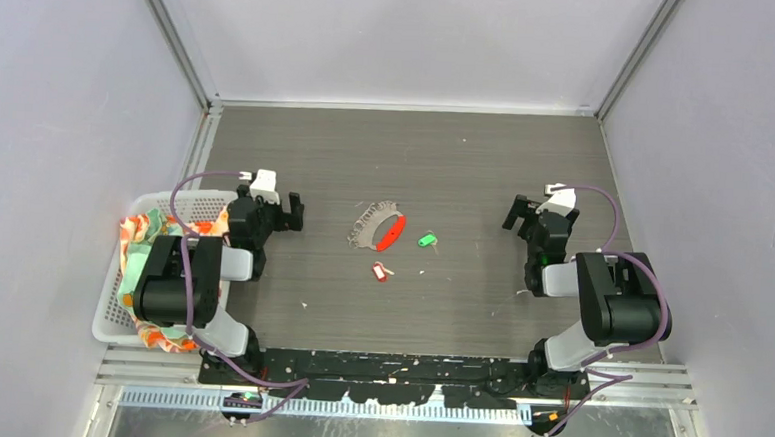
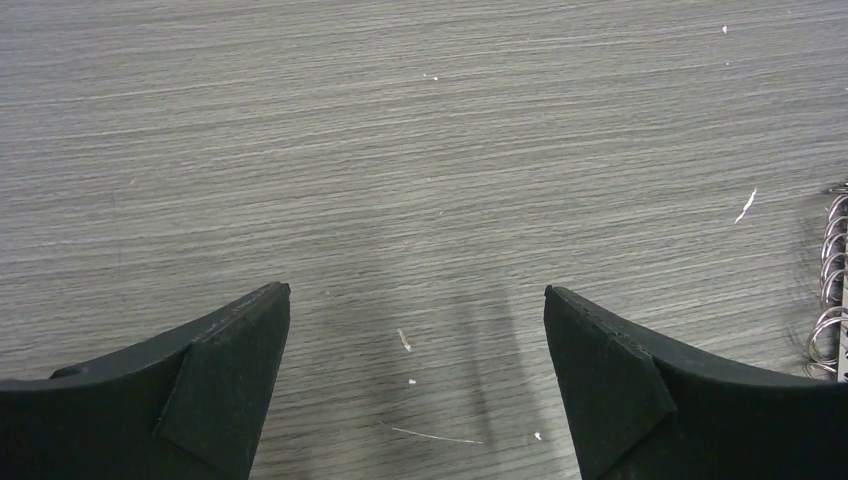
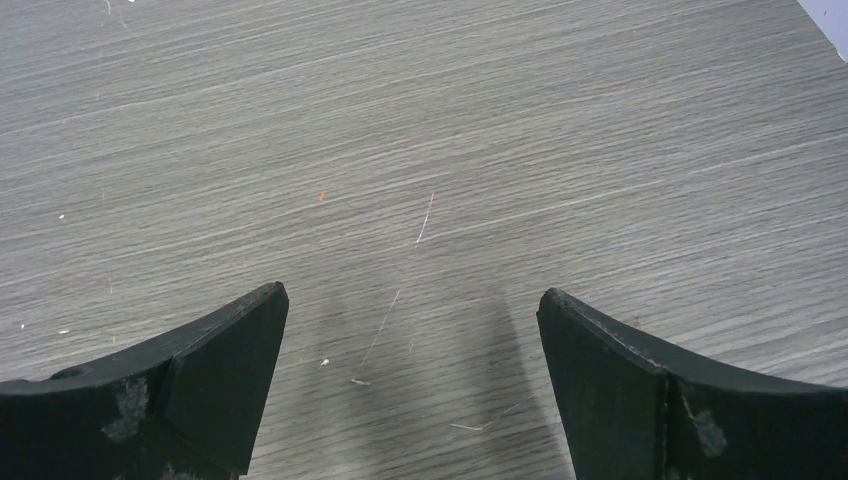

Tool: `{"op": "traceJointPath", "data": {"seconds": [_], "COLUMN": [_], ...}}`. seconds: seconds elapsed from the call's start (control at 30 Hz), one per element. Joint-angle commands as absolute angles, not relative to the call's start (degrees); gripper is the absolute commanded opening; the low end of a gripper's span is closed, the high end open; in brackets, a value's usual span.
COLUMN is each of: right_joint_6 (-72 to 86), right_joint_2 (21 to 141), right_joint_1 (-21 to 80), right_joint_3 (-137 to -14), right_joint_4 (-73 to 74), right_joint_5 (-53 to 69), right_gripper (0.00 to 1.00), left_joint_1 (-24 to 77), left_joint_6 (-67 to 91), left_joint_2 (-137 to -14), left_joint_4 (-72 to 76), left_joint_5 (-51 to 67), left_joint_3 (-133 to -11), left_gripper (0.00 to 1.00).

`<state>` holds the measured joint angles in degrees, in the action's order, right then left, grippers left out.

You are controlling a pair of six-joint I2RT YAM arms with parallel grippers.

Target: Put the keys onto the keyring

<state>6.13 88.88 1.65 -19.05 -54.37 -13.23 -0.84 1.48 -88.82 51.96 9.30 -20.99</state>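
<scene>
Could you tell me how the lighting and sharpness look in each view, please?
Top external: soft, even light, no glare; keyring and keys tiny but sharp. Left wrist: crisp table grain, faint shadows between the fingers. Right wrist: crisp, faintly shadowed.

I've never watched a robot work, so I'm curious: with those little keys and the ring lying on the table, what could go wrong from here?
The green key and red-tagged key are tiny and lie flat, so the wide-open left gripper or right gripper might just push them along. The keyring lies close beside both keys; reaching for one could knock another away.
</scene>
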Motion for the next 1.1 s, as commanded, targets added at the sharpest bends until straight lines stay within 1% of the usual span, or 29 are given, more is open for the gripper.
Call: {"op": "traceJointPath", "data": {"seconds": [0.0, 0.07, 0.1, 0.27, 0.33, 0.37, 0.4, 0.47, 0.53, 0.6, 0.63, 0.7, 0.77, 0.83, 0.93, 1.07], "right_joint_6": [6.16, 8.97, 9.13, 9.51, 10.36, 11.05, 11.25, 14.40, 23.96, 36.99, 38.52, 36.52, 33.67, 28.52, 20.02, 13.58], "right_joint_2": [88.88, 89.06, 88.99, 89.11, 87.43, 85.93, 81.88, 74.90, 71.56, 71.57, 71.66, 72.63, 74.71, 78.59, 86.94, 95.51], "right_joint_1": [1.45, 1.42, 1.39, 1.41, 1.60, 1.66, 1.97, 2.06, 1.64, 1.22, 0.86, 0.79, 4.31, 10.37, 19.45, 27.04], "right_joint_3": [-19.18, -19.96, -19.53, -19.71, -19.83, -20.31, -21.44, -26.85, -33.20, -37.01, -38.64, -39.81, -41.10, -47.46, -59.28, -67.14], "right_joint_4": [-56.39, -55.37, -55.81, -55.88, -55.20, -52.13, -47.98, -32.25, -15.81, -8.30, -7.13, -10.63, -13.48, -6.87, 3.77, 8.40], "right_joint_5": [-15.29, -21.88, -23.17, -24.01, -27.98, -28.89, -30.37, -31.81, -34.15, -34.31, -29.74, -16.04, -6.55, -3.98, 0.07, 5.35], "right_gripper": [1.00, 1.00, 1.00, 1.00, 1.00, 1.00, 1.00, 1.00, 1.00, 1.00, 1.00, 1.00, 1.00, 1.00, 1.00, 0.93], "left_joint_1": [-1.27, -1.30, -1.31, -1.27, -1.87, -1.97, -2.02, -2.02, -2.02, -2.02, -2.02, -2.02, -1.99, -1.87, -0.56, 3.55], "left_joint_6": [1.49, 1.49, 1.49, 1.58, 2.58, 2.78, 2.40, 0.74, -1.46, -3.82, -4.78, -6.85, -8.36, -9.35, -9.78, -10.11], "left_joint_2": [-88.80, -88.79, -88.79, -88.66, -86.67, -84.88, -82.76, -79.31, -78.32, -78.75, -79.16, -79.88, -80.49, -80.66, -81.57, -84.72], "left_joint_4": [53.35, 53.35, 53.35, 53.65, 50.61, 46.94, 41.39, 24.47, 8.16, -5.06, -10.72, -19.42, -26.24, -29.66, -32.88, -36.74], "left_joint_5": [6.43, 6.45, 6.42, 6.48, 5.61, 5.02, 5.07, 6.06, 8.43, 11.50, 13.67, 17.84, 21.86, 25.57, 27.10, 26.37], "left_joint_3": [-21.36, -21.36, -21.36, -21.18, -21.84, -22.92, -24.72, -31.36, -40.51, -47.09, -49.97, -54.32, -57.44, -59.53, -62.58, -66.99], "left_gripper": [1.00, 1.00, 1.00, 1.00, 1.00, 1.00, 1.00, 1.00, 1.00, 1.00, 1.00, 1.00, 1.00, 1.00, 1.00, 1.00]}}
